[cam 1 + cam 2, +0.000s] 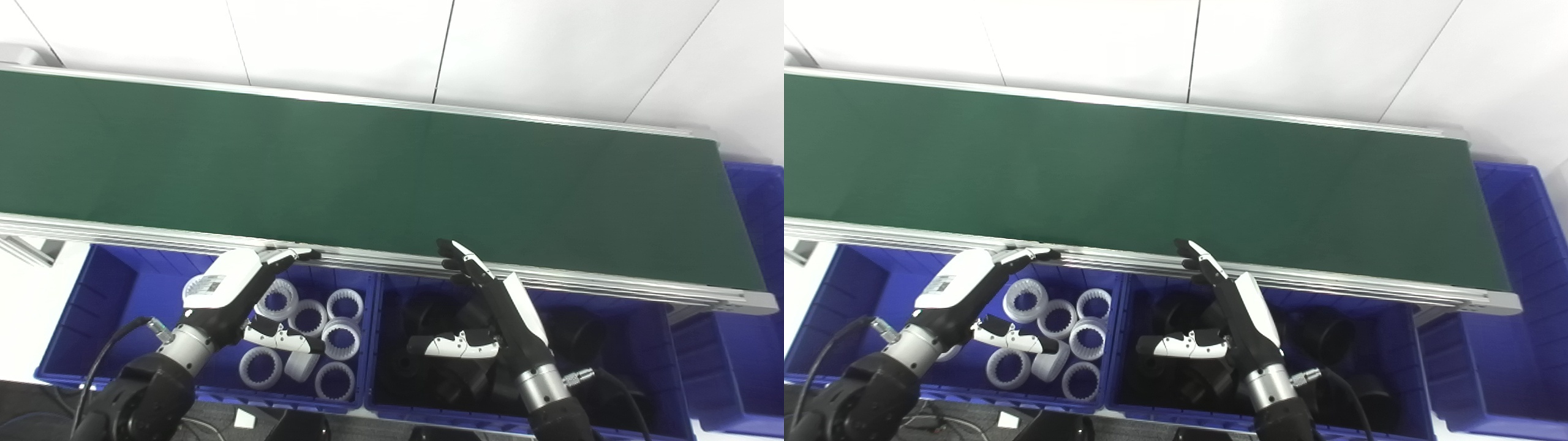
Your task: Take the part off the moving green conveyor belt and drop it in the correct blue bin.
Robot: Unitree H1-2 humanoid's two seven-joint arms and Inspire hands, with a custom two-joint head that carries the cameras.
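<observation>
The green conveyor belt (367, 171) runs across the view and no part shows on it. My left hand (242, 288) is open and empty over the left blue bin (92, 318), which holds several white toothed rings (343, 303); its fingertips (303, 252) reach the belt's near rail. My right hand (490, 306) is open and empty over the middle blue bin (664, 343), which holds several black parts (566, 334); its fingertips (450, 248) are at the rail.
The belt's aluminium near rail (612, 282) runs just above both bins. A third blue bin (756, 294) stands at the belt's right end. A white wall lies behind the belt.
</observation>
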